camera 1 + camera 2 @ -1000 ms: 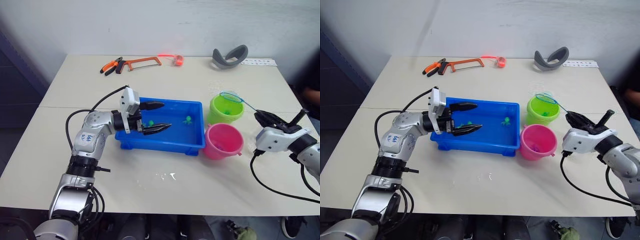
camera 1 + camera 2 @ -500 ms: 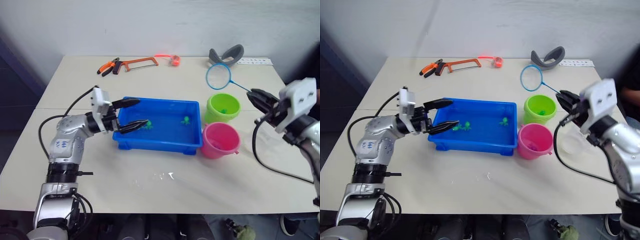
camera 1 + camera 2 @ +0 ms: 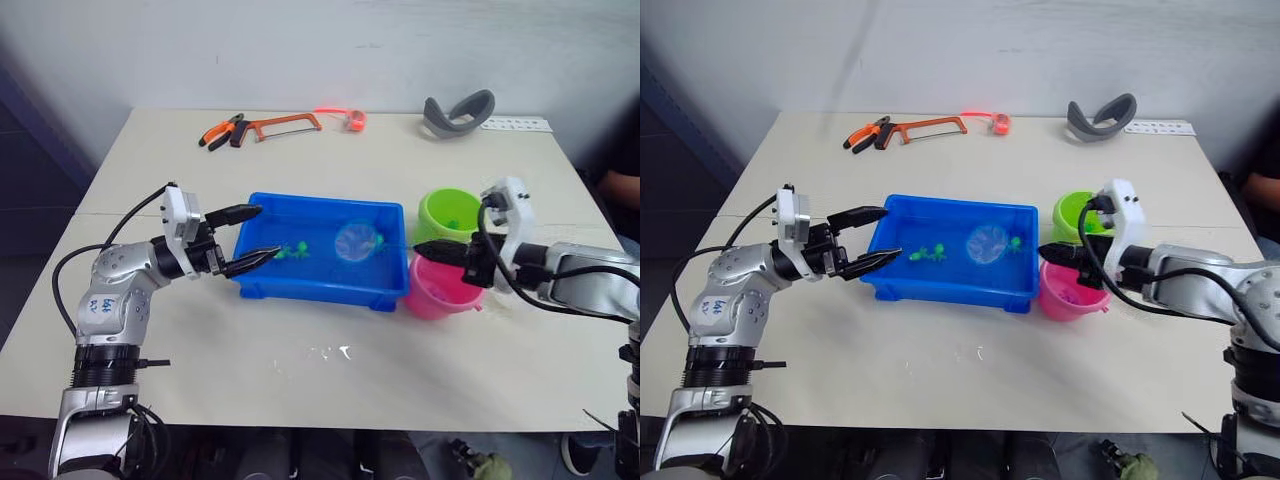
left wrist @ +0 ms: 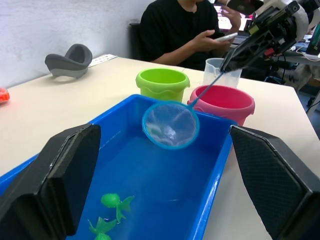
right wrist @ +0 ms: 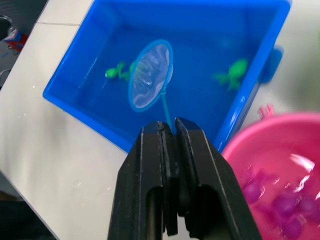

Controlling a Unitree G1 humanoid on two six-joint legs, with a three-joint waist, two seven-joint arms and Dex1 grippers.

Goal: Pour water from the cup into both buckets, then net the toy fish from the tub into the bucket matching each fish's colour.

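one blue tub (image 3: 300,288) on the table (image 3: 330,380), holding three green toy fish: two together (image 3: 927,254), one apart (image 3: 1015,243). two buckets just right of the tub: one lime green (image 3: 447,213), one pink (image 3: 440,290) with several purple fish (image 5: 280,200) inside. one net (image 3: 357,241), hoop over the tub, handle pinched in my right pincer (image 3: 440,251). my left pincer (image 3: 250,237) spread wide at the tub's left end. one clear cup (image 4: 220,72) beyond the buckets. no legible writing.
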